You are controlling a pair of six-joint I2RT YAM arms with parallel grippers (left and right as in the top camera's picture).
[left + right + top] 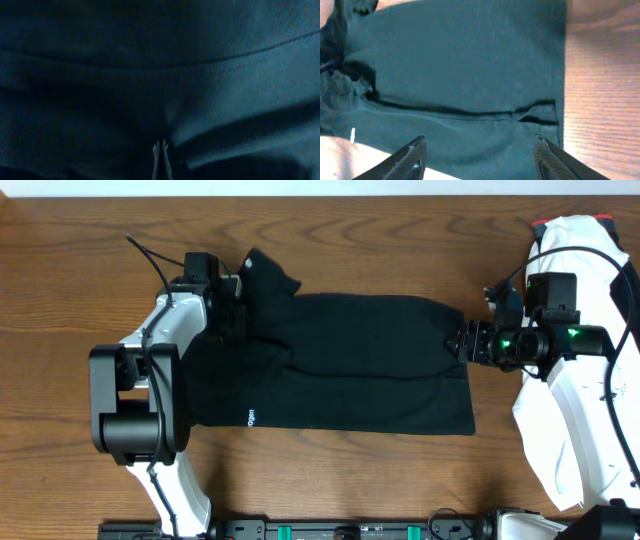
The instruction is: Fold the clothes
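T-shirt: the black T-shirt (pixel 360 370) lies flat on the wooden table (pixel 350 230), between the two arms, its long side running left to right.
Folds: one layer is turned over the middle, and a dark crease (pixel 445 111) runs along the length of the cloth.
Sleeve: a sleeve (pixel 268 275) sticks up and out at the far left corner, just beside the left arm.
Lettering: small white lettering (pixel 251 417) shows near the front left edge of the T-shirt.
Left gripper: the left gripper (pixel 161 160) is down on the left end of the T-shirt, its fingertips pressed together and pinching a pucker of the black fabric, which fills the whole wrist view.
Right gripper: the right gripper (pixel 480 157) sits at the right end of the T-shirt with its fingers partly open and nothing between them but the cloth's edge below.
White cloth: a white cloth (pixel 585 235) lies at the far right of the table, under the right arm, apart from the T-shirt.
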